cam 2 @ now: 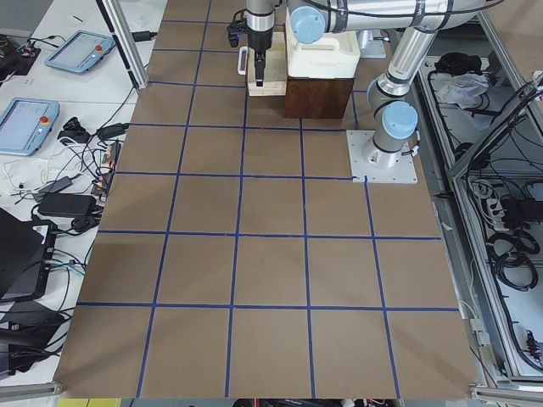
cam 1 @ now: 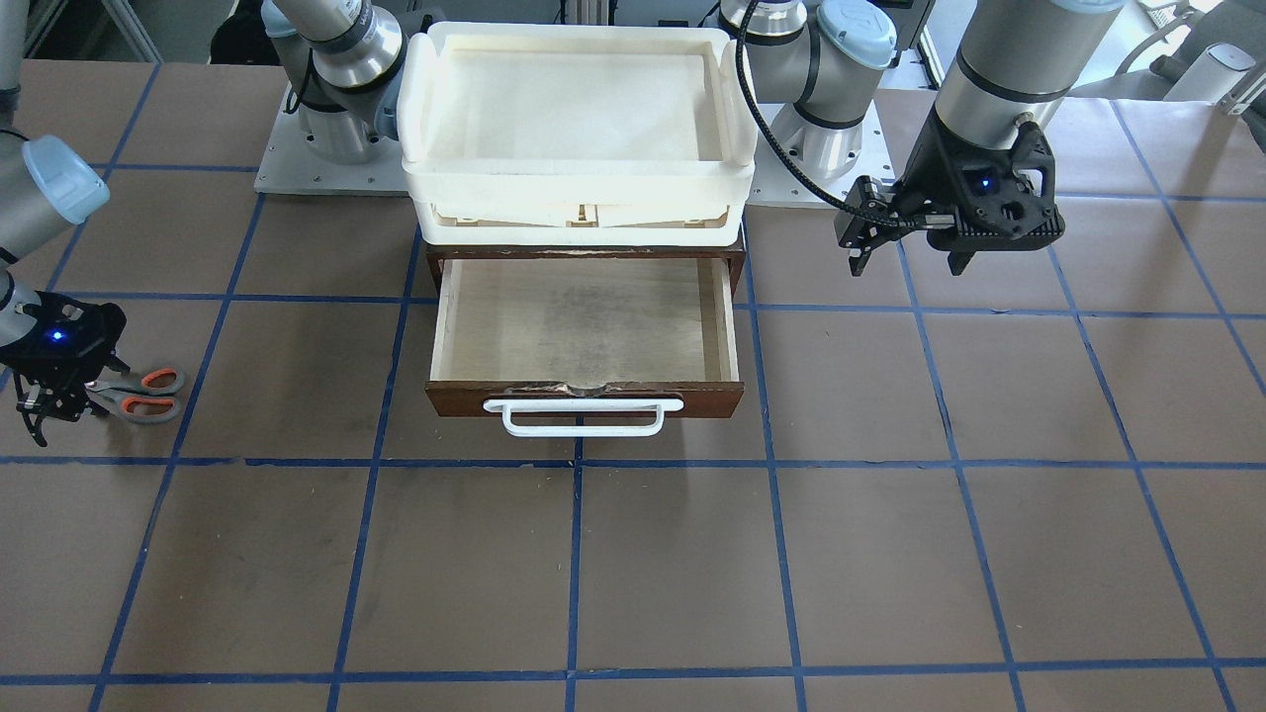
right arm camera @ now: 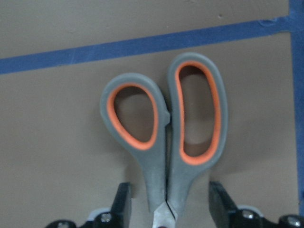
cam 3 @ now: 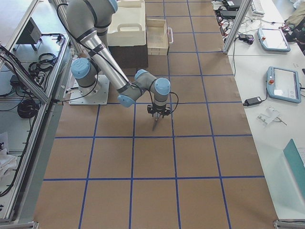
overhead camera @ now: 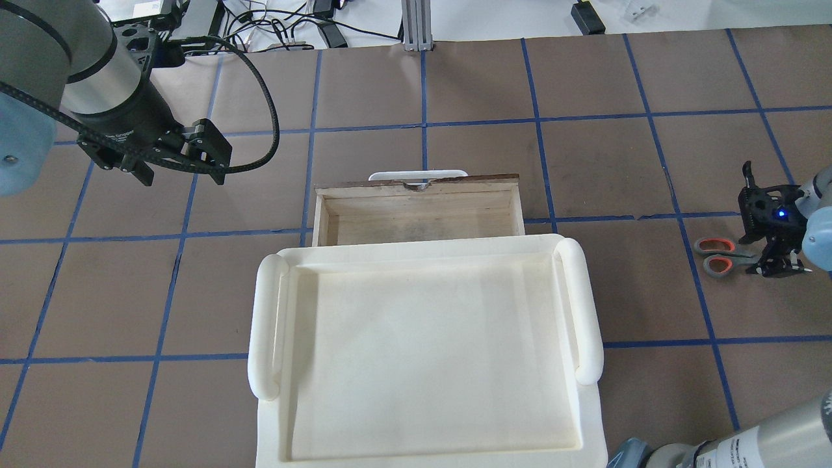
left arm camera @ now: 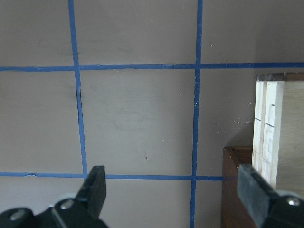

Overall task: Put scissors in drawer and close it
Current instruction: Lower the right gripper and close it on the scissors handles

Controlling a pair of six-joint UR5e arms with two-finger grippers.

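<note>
The scissors, with grey handles lined in orange, lie flat on the brown table at its right-arm end; they also show in the overhead view. My right gripper is low over them and open. In the right wrist view its fingers stand on either side of the scissors near the pivot, with a gap on each side. The wooden drawer is pulled out, with nothing inside it, and its white handle faces away from me. My left gripper is open, holds nothing, and hovers beside the drawer.
A cream-white plastic tray sits on top of the dark cabinet that holds the drawer. Blue tape lines grid the table. The drawer's side wall shows at the right edge of the left wrist view.
</note>
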